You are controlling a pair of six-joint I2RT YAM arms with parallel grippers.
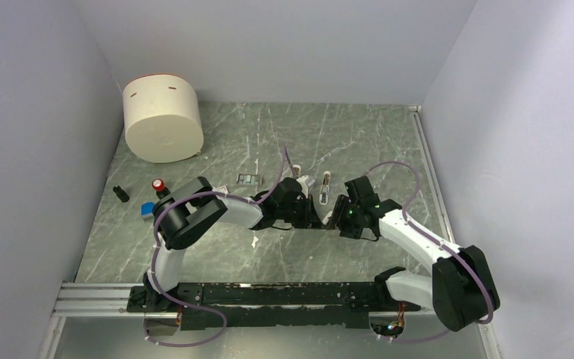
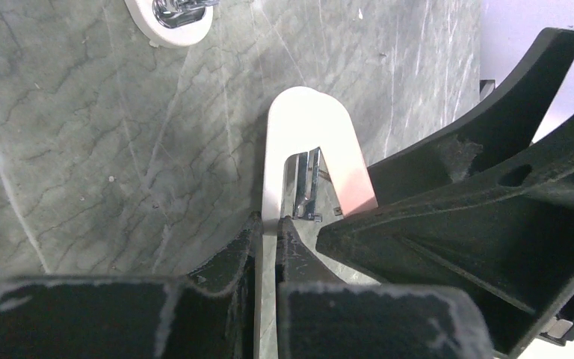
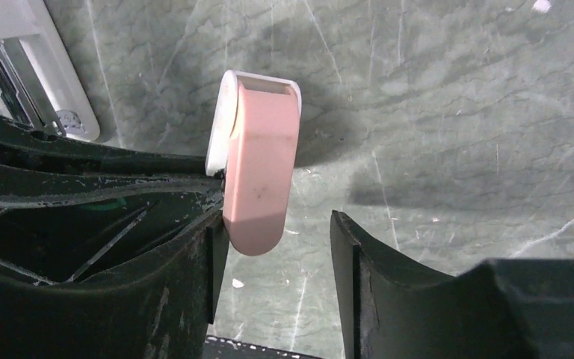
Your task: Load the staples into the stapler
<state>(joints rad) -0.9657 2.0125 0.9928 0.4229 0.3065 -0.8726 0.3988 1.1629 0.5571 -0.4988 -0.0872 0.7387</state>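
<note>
Seen from above, two robot arms meet at the middle of a grey-green marbled table [image 1: 344, 134]. The left gripper [image 2: 269, 224] is pressed together, pinching the thin white wall of the stapler, a pink-and-white stubby piece [image 3: 258, 157], which it holds off the table with its rounded end pointing away. The right gripper [image 3: 278, 221] stands spread around the pink side of the same piece. One finger touches its edge, and the other finger [image 3: 347, 262] is apart from it with a clear gap. Another thing [image 1: 326, 187], a slim white bar, lies flat on the table just beyond the two grippers and touches neither. In the right wrist view it sits at the upper left, its metal channel showing. The staples [image 1: 248, 179], a small grey flat block, lie on the table further left, just behind the left arm's forearm and apart from the stapler. A large white cylinder [image 1: 163, 118] stands in the far left corner.
</note>
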